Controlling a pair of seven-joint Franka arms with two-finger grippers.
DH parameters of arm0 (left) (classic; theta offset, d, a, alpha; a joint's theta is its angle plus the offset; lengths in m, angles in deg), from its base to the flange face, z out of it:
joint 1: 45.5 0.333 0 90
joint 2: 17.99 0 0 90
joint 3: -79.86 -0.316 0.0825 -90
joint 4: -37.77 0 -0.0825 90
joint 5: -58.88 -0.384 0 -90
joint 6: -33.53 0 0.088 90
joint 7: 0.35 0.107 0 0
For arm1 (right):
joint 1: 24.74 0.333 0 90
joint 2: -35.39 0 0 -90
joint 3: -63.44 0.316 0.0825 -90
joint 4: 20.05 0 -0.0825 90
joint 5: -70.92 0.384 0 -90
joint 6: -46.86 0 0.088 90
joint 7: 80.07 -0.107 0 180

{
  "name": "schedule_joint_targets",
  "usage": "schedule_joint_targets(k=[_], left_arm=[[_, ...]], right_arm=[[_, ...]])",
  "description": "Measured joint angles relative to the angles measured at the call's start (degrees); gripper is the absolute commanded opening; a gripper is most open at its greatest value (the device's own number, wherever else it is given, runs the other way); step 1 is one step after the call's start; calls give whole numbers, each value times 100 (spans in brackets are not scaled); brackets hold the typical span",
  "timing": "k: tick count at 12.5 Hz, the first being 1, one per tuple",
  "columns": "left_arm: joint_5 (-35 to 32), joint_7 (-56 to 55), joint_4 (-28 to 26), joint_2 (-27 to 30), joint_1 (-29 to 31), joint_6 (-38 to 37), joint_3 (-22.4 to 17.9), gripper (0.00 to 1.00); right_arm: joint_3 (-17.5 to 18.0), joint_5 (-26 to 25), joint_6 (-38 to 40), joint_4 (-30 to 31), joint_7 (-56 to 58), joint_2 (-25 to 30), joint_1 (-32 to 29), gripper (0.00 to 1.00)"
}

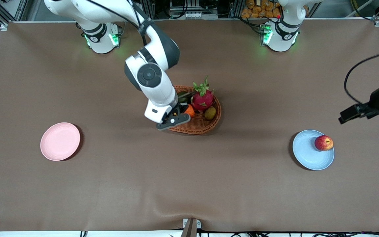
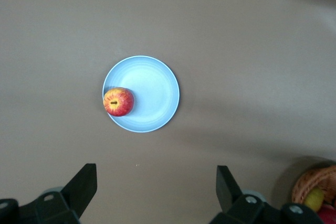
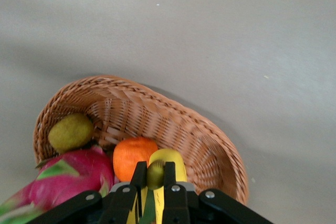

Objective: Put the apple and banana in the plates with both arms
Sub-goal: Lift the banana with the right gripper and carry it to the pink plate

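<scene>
The red apple [image 1: 323, 143] lies on the pale blue plate [image 1: 308, 154], by its rim; both show in the left wrist view, the apple [image 2: 118, 102] on the plate [image 2: 152, 90]. My left gripper [image 1: 347, 117] hangs open and empty above the table beside that plate, its fingers [image 2: 84, 182] wide apart. My right gripper [image 3: 155, 174] is raised above the wicker basket [image 1: 199, 126], shut on the greenish end of the yellow banana [image 3: 176, 163]. The pale pink plate [image 1: 60, 141] lies empty toward the right arm's end. In the front view the right hand hides the banana.
The basket [image 3: 157, 114] in the table's middle also holds a pink dragon fruit [image 1: 202, 100], an orange fruit [image 1: 189, 111] and a small green-brown fruit [image 1: 210, 113]. A brown cloth covers the table. The basket's edge shows in the left wrist view [image 2: 315, 182].
</scene>
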Motion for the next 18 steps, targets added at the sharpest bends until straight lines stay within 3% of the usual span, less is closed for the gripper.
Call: schedule_joint_targets(k=[8,10,13,16,18], left_arm=[[-1,0,-125,559,3,-703,79,100],[-1,0,-162,582,3,-703,94,100],[-1,0,-166,586,4,-705,103,100],[-1,0,-168,646,-1,-724,114,100],[0,0,-171,691,-1,-742,129,100]], right_arm=[[-1208,-194,1736,2,171,644,-624,0],[-1526,-686,2149,1,768,795,-889,0],[-2132,-1037,2455,7,1545,859,-1232,0],[-2248,-2351,2291,146,1705,610,-1417,0],[-2251,-2849,2025,184,1700,111,-1548,0]])
